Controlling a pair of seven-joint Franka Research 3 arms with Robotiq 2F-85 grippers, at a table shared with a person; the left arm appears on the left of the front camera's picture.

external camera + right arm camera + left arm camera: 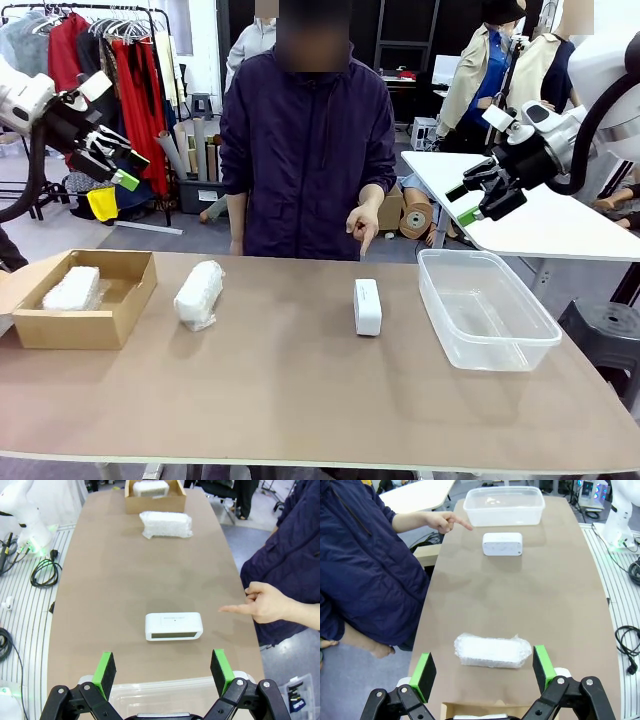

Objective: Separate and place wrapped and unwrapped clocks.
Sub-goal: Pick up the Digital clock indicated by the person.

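Our left gripper [130, 169] released | our right gripper [462, 204] released | person's hand [364, 224] pointing, twelve o'clock of unwrapped clock [367, 306]

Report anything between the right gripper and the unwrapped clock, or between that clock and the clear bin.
Nothing visible does. The open right gripper has free air down to the unwrapped clock, and bare table separates it from the clear bin. The person's pointing hand hovers beyond the clock, not touching it.
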